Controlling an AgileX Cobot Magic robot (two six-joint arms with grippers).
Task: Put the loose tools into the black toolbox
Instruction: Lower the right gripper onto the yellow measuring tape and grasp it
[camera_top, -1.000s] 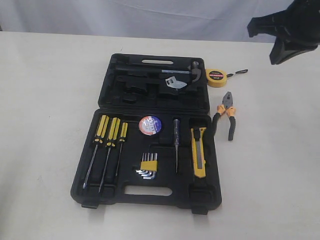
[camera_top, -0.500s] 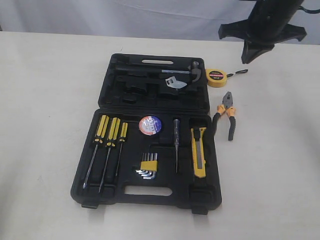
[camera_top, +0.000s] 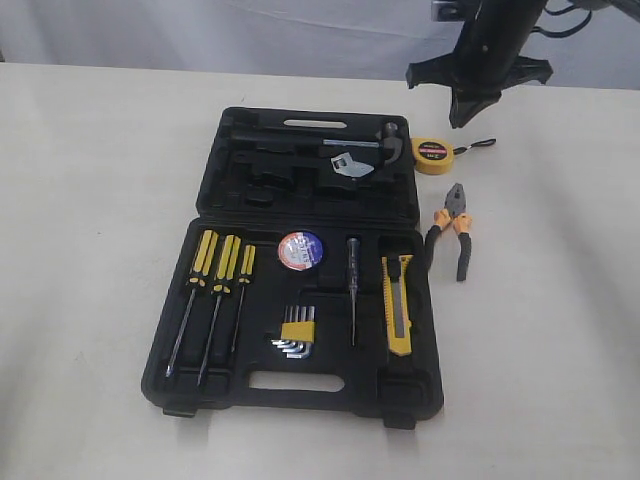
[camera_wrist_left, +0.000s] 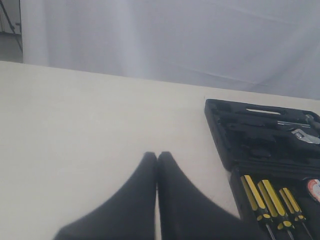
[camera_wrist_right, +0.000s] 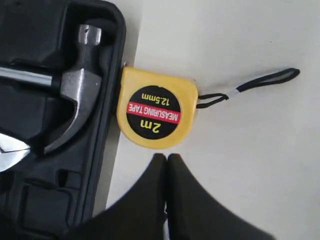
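Right gripper (camera_top: 462, 118) fingers pressed together, empty, hangs over tape measure (camera_top: 432, 155), which lies on table (camera_top: 90, 200) just outside black toolbox (camera_top: 220, 190), far half. Pliers (camera_top: 455, 235) also just outside the toolbox. Tape roll (camera_top: 300, 250) and utility knife (camera_top: 397, 305) sit in the near half.
Left wrist: left gripper (camera_wrist_left: 157, 156) together, empty, apart from toolbox (camera_wrist_left: 220, 135).
Right wrist: right gripper (camera_wrist_right: 166, 157) together, just clear of tape measure (camera_wrist_right: 156, 107), which touches the toolbox (camera_wrist_right: 112, 100) wall by hammer (camera_wrist_right: 75, 90).

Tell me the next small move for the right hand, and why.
Probably open the right hand before any descent. It is shut and hovers just short of the round yellow tape measure, which lies on the table beside the black toolbox rim, not inside it.
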